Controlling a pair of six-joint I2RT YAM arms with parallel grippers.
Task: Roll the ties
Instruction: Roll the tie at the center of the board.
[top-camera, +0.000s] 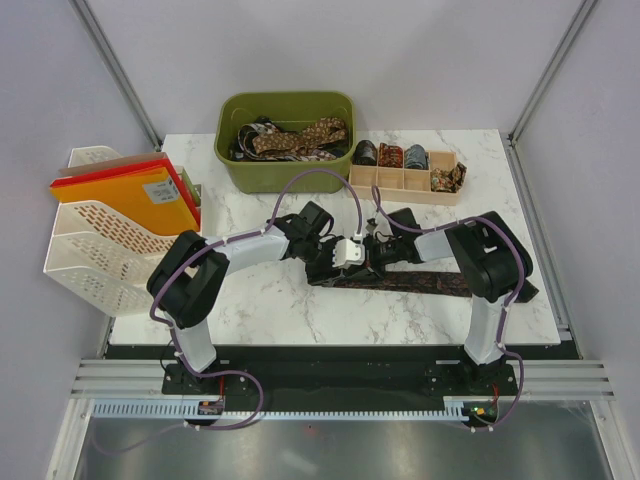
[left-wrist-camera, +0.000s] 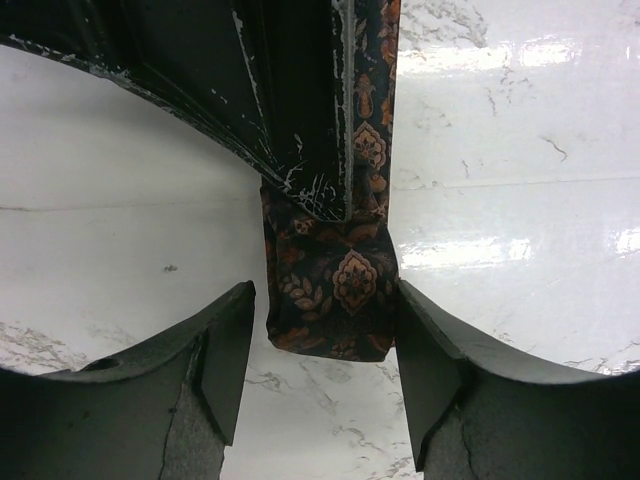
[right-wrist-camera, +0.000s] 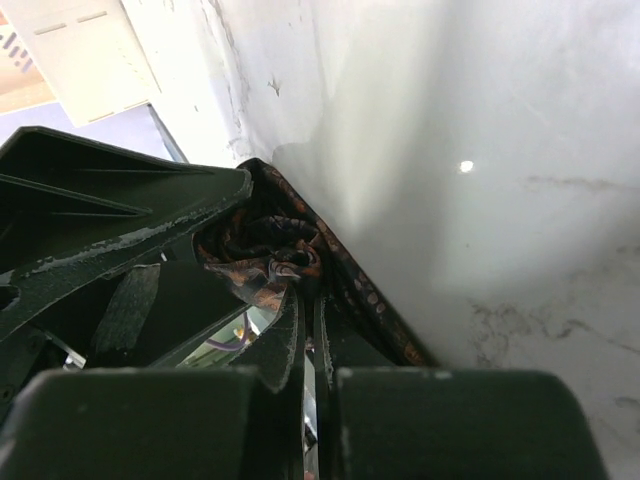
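Note:
A dark brown patterned tie (top-camera: 430, 282) lies flat across the table's middle. Its left end (left-wrist-camera: 335, 285) is folded into the start of a roll. My left gripper (left-wrist-camera: 322, 300) is open, with one finger on each side of that folded end; the right finger (left-wrist-camera: 430, 350) is against its edge. My right gripper (right-wrist-camera: 310, 300) is shut on the bunched fabric (right-wrist-camera: 262, 245) of the roll. In the top view both grippers, left (top-camera: 345, 255) and right (top-camera: 378, 250), meet over the tie's left end. The right gripper's scratched black fingers (left-wrist-camera: 300, 120) press down on the strip.
A green bin (top-camera: 232, 158) with loose ties stands at the back. To its right, a wooden divider tray (top-camera: 392, 190) holds several rolled ties. A white file rack (top-camera: 90, 240) with orange folders stands at the left table edge.

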